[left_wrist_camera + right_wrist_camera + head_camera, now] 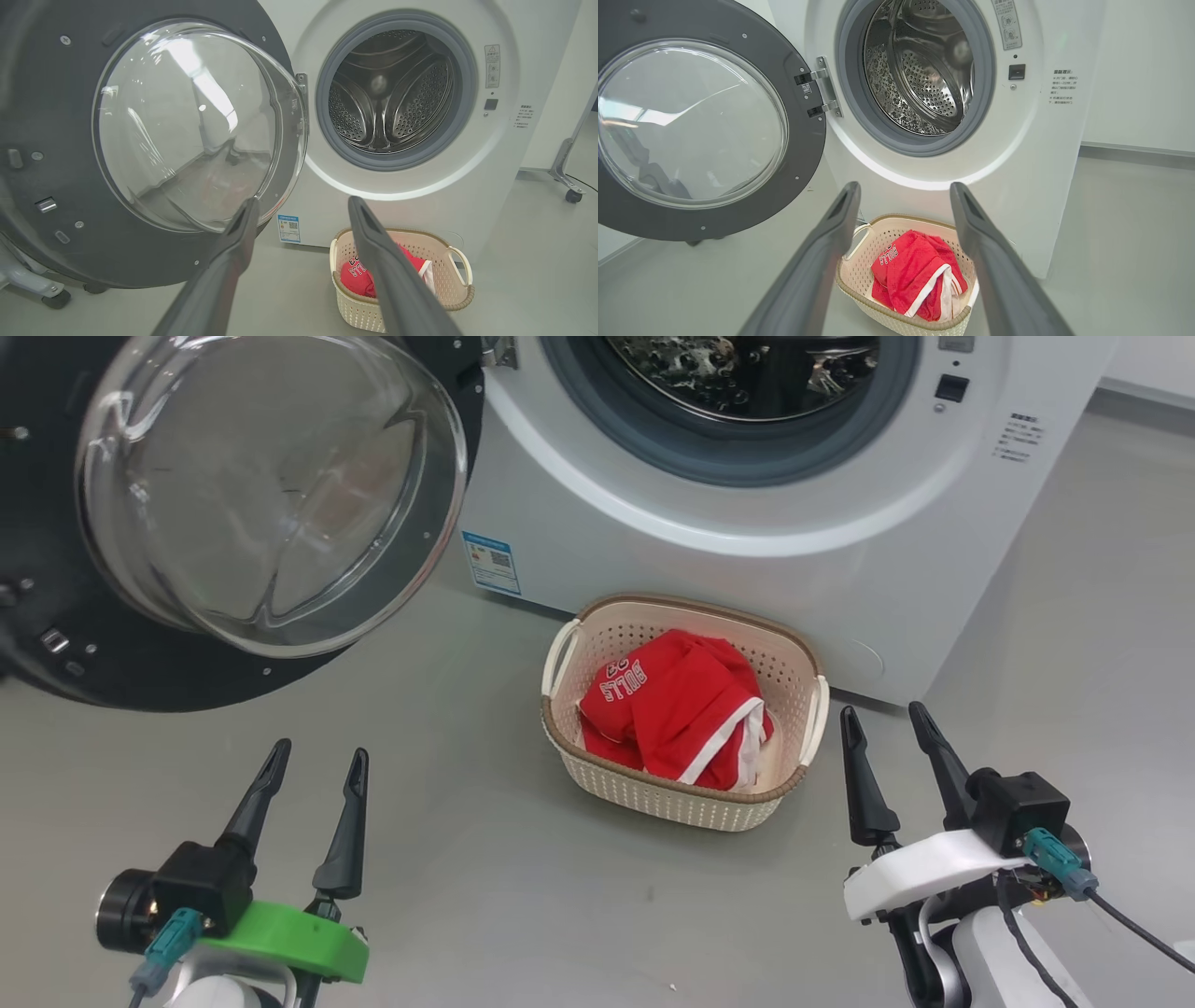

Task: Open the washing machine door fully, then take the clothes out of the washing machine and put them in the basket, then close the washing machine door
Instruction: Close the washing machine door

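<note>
Washing machine door (pixel 271 495): swung wide open to the left of the washing machine (pixel 709 569), glass bowl bulging toward the near side. Drum (pixel 387 93): exposed, bare perforated steel. Basket (pixel 672 798): on the grey floor (pixel 485 859) just in front of the machine, below the round opening, right of the blue label (pixel 492 563). Clothes (pixel 672 709): red, bundled inside the basket, white "BULLS" lettering and white stripe trim uppermost. Left gripper (pixel 319 752): near left, below the door, fingers spread apart, holding nothing. Right gripper (pixel 882 711): near right, to the right of the basket, fingers spread apart, holding nothing.
</note>
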Robot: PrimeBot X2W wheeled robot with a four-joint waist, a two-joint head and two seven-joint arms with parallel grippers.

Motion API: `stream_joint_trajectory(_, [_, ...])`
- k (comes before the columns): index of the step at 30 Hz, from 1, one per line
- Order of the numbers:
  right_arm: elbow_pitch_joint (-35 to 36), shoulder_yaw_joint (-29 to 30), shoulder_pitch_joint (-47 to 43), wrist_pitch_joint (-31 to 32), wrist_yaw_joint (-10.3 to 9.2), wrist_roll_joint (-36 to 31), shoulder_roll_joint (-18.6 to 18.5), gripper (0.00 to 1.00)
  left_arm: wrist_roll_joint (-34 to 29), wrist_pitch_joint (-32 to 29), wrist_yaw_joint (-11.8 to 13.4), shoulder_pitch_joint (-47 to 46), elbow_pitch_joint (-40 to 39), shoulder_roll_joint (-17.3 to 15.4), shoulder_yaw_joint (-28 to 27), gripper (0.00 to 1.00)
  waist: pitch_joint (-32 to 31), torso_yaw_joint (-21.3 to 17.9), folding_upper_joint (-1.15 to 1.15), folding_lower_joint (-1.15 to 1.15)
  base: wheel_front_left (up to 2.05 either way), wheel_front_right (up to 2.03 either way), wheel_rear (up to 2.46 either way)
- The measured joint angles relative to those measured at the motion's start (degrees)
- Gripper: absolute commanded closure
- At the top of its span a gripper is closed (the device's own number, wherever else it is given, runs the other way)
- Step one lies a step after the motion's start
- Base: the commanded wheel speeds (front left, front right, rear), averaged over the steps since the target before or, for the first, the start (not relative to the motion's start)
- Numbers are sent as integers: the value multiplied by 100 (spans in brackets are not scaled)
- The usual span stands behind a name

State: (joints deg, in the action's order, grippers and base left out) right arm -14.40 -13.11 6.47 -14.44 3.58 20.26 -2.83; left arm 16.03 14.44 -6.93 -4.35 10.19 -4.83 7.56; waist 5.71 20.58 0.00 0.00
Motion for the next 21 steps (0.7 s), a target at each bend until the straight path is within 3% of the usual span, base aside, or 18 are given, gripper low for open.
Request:
stream_joint_trajectory(12, [-94,-233,-29,0,105,4,1,0,-43,0,0,181,-44,13,-165,0,-136,784,0,0,0,0,0])
stream_joint_trajectory(21, [-242,-543,140,0,166,7,-2,0,-41,0,60,356,-276,20,-464,0,-40,985,0,0,0,0,0])
